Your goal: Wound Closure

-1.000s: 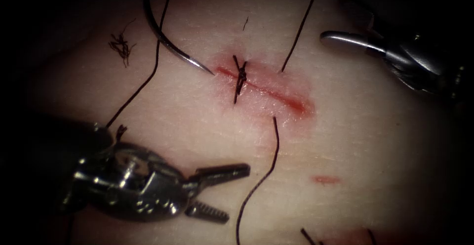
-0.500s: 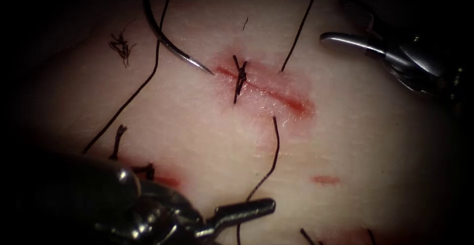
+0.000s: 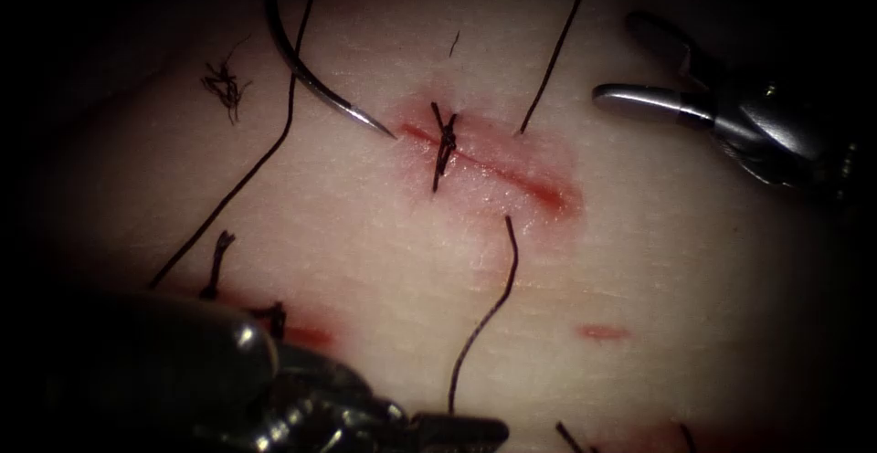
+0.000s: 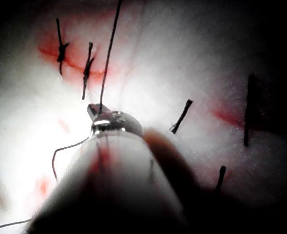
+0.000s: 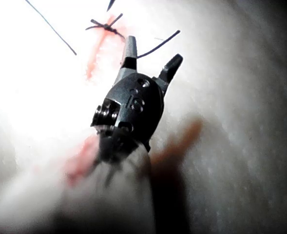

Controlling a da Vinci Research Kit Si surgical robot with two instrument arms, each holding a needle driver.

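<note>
While its two steel jaws stand spread and hold nothing, the right gripper (image 3: pixel 630 60) hovers over the pale pork-belly tissue (image 3: pixel 694 261), well to the right of the red slanting cut (image 3: pixel 498 165); the right wrist view shows the same spread jaws (image 5: pixel 150 56) near a knotted stitch. At the lower edge of the endoscope view, the left gripper (image 3: pixel 461 430) shows as a dark tip with its jaws pressed together. A loose dark thread (image 3: pixel 489 311) runs from just below the cut down to that tip, though whether it is pinched cannot be told. On the tissue left of the cut lies the curved steel needle (image 3: pixel 306 74), free of both tools, its point just beside the cut's left end. One dark knotted stitch (image 3: pixel 444 142) crosses the cut.
</note>
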